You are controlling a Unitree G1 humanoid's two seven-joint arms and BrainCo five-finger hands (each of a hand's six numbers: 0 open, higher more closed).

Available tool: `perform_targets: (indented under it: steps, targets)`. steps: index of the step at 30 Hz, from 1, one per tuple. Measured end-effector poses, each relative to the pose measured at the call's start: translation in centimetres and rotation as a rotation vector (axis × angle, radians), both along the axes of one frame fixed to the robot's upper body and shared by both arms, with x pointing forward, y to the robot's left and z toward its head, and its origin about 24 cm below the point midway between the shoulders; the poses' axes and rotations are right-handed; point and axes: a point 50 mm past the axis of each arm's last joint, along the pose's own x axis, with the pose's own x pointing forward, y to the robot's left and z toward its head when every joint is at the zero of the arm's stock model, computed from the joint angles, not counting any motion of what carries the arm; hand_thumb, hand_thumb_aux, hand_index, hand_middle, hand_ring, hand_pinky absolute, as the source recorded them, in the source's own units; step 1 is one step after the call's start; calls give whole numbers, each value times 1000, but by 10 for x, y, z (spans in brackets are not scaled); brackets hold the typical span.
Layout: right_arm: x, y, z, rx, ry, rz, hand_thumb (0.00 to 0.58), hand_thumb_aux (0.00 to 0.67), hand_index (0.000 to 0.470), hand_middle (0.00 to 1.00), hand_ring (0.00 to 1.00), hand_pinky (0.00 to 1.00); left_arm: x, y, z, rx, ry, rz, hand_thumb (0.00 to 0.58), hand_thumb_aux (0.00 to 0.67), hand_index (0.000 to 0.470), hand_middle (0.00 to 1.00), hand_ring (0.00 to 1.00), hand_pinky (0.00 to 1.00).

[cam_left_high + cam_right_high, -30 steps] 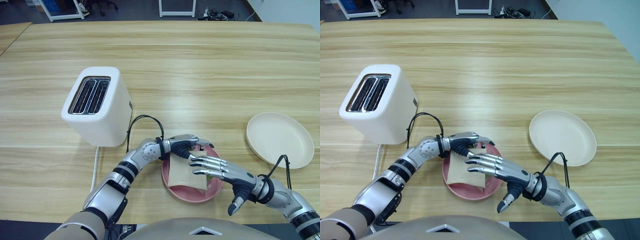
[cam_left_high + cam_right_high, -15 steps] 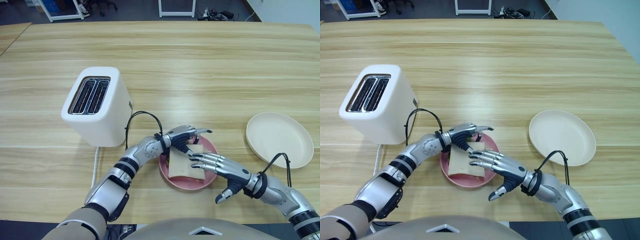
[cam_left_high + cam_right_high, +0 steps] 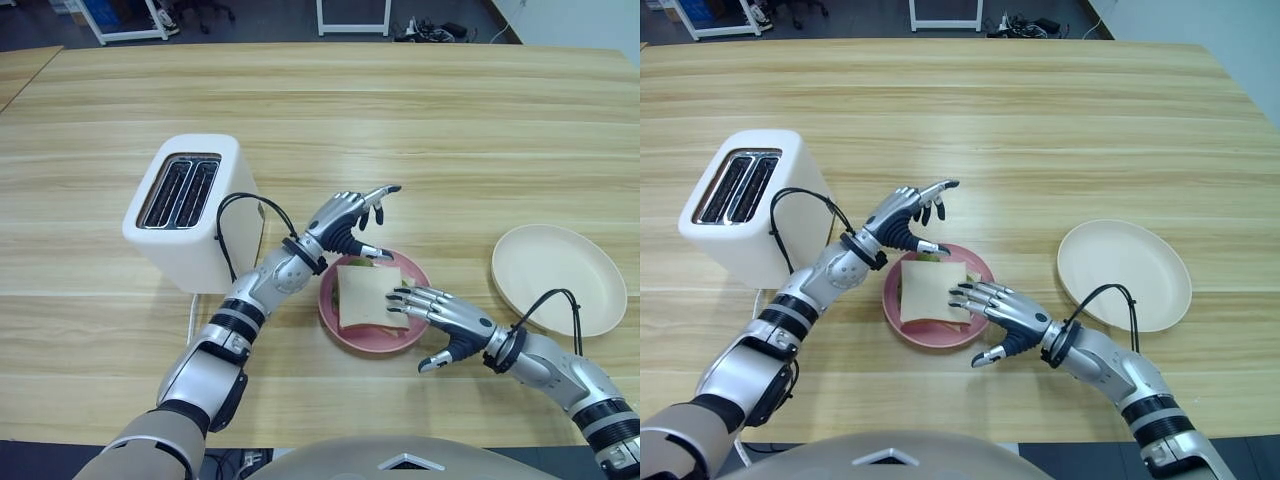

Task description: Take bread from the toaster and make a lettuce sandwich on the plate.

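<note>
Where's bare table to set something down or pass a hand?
Free: the far table beyond toaster and both plates; the strip between pink plate and cream plate, itself empty. Crowded: around the sandwich, left hand at the pink plate's far edge, right hand on its near-right side.

Bright, even light floods the table, and it's coming from overhead: no hard-edged shadows anywhere. The toaster throws only a thin, soft shadow that hugs its base on the near side. Its white top carries a mild sheen, nothing blown out. Right of the toaster, small glints spark off the metal of the left hand, and farther right off the right hand. Far right of the toaster, the cream plate shows gentle shading inside its rim. Beyond the toaster, past the table's far edge, the floor drops off dim.
</note>
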Motion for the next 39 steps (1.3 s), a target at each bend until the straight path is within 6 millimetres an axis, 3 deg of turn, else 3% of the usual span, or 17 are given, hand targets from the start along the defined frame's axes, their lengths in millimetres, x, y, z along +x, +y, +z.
perform_targets:
  steps: [3,5,8,9,10,11,12,13,15,18,22,24,29,34,39]
  targets:
    - [4,1,-1,-10,-21,-18,0,0,0,0,0,0,-11,11,26,-115,-199,72,0,0,0,0,0,0]
    - [5,0,-3,-3,-59,-35,0,0,0,0,0,0,-28,29,40,-183,-311,94,0,0,0,0,0,0]
    - [3,0,4,182,-170,-105,0,0,0,0,0,0,-59,61,25,-208,-269,76,0,0,0,0,0,0]
    - [2,7,14,328,-212,-118,0,0,0,0,0,0,-69,67,17,-219,-216,51,87,53,37,27,27,27]
    - [2,19,34,553,-275,-115,0,0,0,24,24,24,-85,73,5,-225,-139,13,452,355,249,176,176,176]
    - [2,24,48,720,-308,-121,352,250,175,318,318,318,-96,76,-3,-230,-80,-16,579,649,455,384,384,384]
    - [3,25,57,836,-325,-134,520,455,319,1000,1000,1000,-105,80,-8,-227,-33,-38,580,670,470,729,729,729]
    - [5,22,64,940,-336,-173,580,670,470,1000,1000,1000,-117,85,-15,-218,29,-57,580,670,470,1000,1000,1000]
    - [8,12,67,1006,-325,-230,580,670,470,1000,1000,1000,-133,88,-25,-199,121,-96,580,670,470,1000,1000,1000]
    - [-3,-5,45,830,-191,-207,580,670,470,1000,1000,1000,-155,92,-41,-129,264,-143,580,670,470,1000,1000,1000]
    - [-52,-31,0,420,172,-38,580,670,470,1000,1000,1000,-180,89,-65,-33,481,-231,580,670,470,1000,1000,1000]
    - [-64,-31,-7,367,251,10,580,670,470,1000,1000,1000,-184,85,-73,-2,553,-254,580,670,470,1000,1000,1000]
    - [-51,-11,-15,301,240,46,580,670,470,1000,1000,1000,-162,62,-88,-20,623,-205,580,670,470,1000,1000,1000]
    - [-15,15,-26,304,104,-76,580,670,470,1000,1000,1000,-118,31,-95,-15,548,-145,580,670,470,1000,1000,1000]
    - [30,36,-24,376,-48,-236,580,670,470,1000,1000,1000,-80,8,-100,-25,471,-55,580,670,470,1000,1000,1000]
